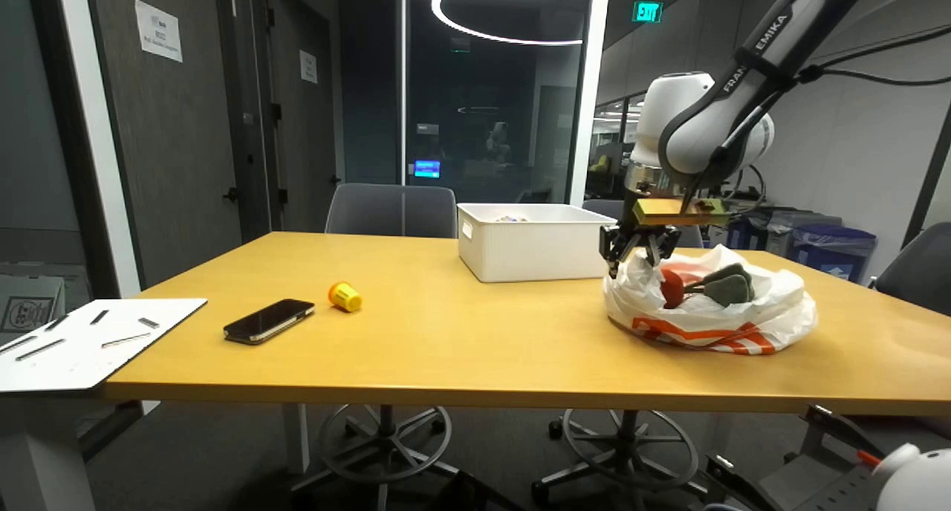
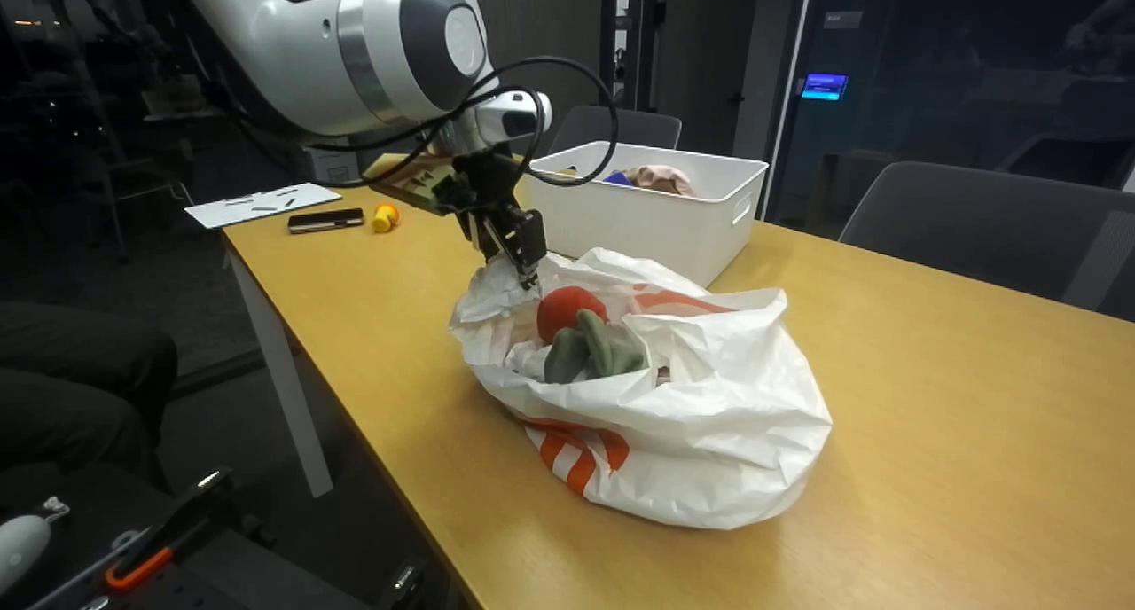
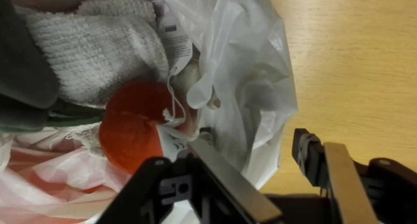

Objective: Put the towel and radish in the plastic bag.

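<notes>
astride bag edge point(image 3: 267, 129), wide-spread fingers point(image 3: 346, 181)

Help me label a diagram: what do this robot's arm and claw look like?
The Franka Panda arm is rounded and white, with dark grey panels, a silver band, and white lettering reading FRAN and EMIKA either side of a black strap. Black cables loop near its wrist. The two-fingered claw is black, with pale straight strips along its fingers; a yellow-green plate sits above it.
</notes>
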Robot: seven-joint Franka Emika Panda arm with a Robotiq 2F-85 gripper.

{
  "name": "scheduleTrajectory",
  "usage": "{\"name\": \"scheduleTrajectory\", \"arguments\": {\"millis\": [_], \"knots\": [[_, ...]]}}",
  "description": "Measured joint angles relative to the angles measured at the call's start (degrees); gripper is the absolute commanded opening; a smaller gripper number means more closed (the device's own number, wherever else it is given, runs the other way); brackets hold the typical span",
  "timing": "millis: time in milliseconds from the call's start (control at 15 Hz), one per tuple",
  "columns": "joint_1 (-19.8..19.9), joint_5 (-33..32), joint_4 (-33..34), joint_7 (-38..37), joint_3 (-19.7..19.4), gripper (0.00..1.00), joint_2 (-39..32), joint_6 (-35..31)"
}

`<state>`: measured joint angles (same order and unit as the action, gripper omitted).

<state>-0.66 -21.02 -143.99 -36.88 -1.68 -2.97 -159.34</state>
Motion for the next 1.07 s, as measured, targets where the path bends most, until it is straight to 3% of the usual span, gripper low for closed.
{"name": "scheduleTrajectory", "arguments": {"millis": [267,467,667,1067], "knots": [[-0.9,-0.5,0.4,1.7,0.2,0.04,0.8,0.6],[-1.3,-0.9,0.7,2.4,0.5,0.00,1.8,1.3],[-1.3,-2.0,1.1,2.6,0.8,0.02,2.5,2.1],[-1.1,-16.0,3.4,-4.1,2.6,0.03,9.2,11.8]]}}
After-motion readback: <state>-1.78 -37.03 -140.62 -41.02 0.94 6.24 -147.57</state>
